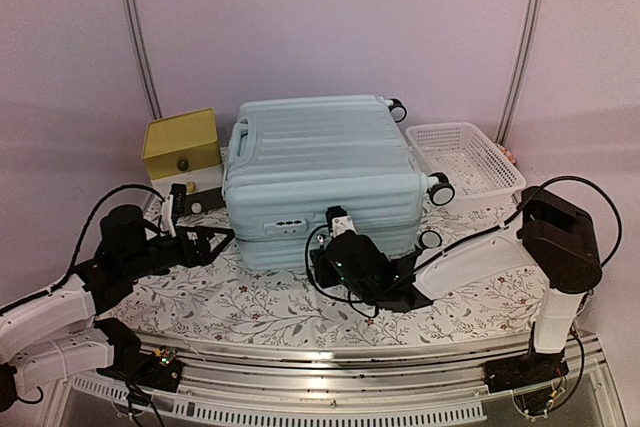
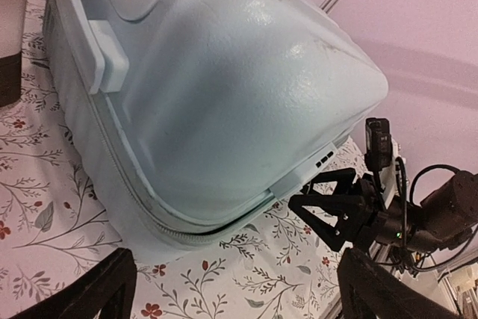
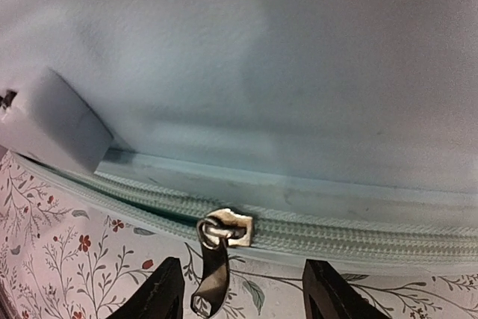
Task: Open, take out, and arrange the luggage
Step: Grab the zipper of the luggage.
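Shut on the surface (image 1: 250, 302), the luggage (image 1: 320, 172) looks rigid and slick-shelled, so the zipper pull (image 3: 213, 274) seems the best hold. The right tool (image 3: 243, 293) straddles it half-open, empty; the left tool (image 2: 239, 289) gapes empty.

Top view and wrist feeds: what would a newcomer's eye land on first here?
The pale mint hard-shell suitcase lying flat mid-table, lid down, dwarfing the yellow-topped box at its left and the white lattice basket at its right. Next, the metal zipper pull hanging between the fingers of the open right claw, not pinched. The left claw stands wide open off its near-left corner.
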Motion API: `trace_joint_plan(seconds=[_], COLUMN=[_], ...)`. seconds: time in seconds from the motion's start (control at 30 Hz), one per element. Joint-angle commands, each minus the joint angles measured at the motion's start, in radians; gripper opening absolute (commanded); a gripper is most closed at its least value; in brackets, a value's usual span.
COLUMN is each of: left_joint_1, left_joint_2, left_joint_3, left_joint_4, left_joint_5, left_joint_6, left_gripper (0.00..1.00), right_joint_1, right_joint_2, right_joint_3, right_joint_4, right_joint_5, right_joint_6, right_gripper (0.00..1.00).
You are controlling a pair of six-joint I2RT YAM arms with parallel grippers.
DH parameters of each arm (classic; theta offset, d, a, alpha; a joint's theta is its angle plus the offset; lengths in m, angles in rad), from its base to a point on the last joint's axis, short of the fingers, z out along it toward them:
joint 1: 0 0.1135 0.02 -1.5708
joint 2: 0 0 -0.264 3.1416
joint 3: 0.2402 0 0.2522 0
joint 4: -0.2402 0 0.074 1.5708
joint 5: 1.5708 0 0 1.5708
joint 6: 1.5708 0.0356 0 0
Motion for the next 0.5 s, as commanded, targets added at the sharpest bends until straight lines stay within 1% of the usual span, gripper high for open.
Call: trace_joint_plan(seconds=[0.0,0.1,0.27,0.3,0.33,0.47], left_joint_1=[-0.010,-0.010,-0.010,-0.010,-0.010,-0.010], left_joint_2=[0.009,0.021,0.028,0.028,0.028,0.030], left_joint_3=[-0.001,0.003,0.007,0.007,0.010,0.012], left_joint_4=[0.017,0.020,0.029,0.029,0.026,0.028], left_joint_5=[-0.006,-0.003,-0.001,0.000,0.000,0.002], left_joint_6=[0.000,0.001,0.001,0.002,0.004,0.002], left_gripper=[0.96,0.96,0.96,0.96,0.96,0.96], right_joint_1=[-0.018,-0.019,-0.018,-0.019,-0.019,-0.018], right_joint_2=[0.006,-0.022,-0.088,-0.101,-0.109,-0.136], right_joint_3=[0.031,0.024,-0.021,-0.030,-0.038,-0.075], right_joint_4=[-0.042,-0.046,-0.047,-0.045,-0.039,0.040], right_joint_5=[0.095,0.099,0.095,0.085,0.077,-0.039], right_joint_6=[0.031,0.021,0.020,0.020,0.019,-0.065], right_gripper=[0.47,0.35,0.21,0.11,0.04,0.02])
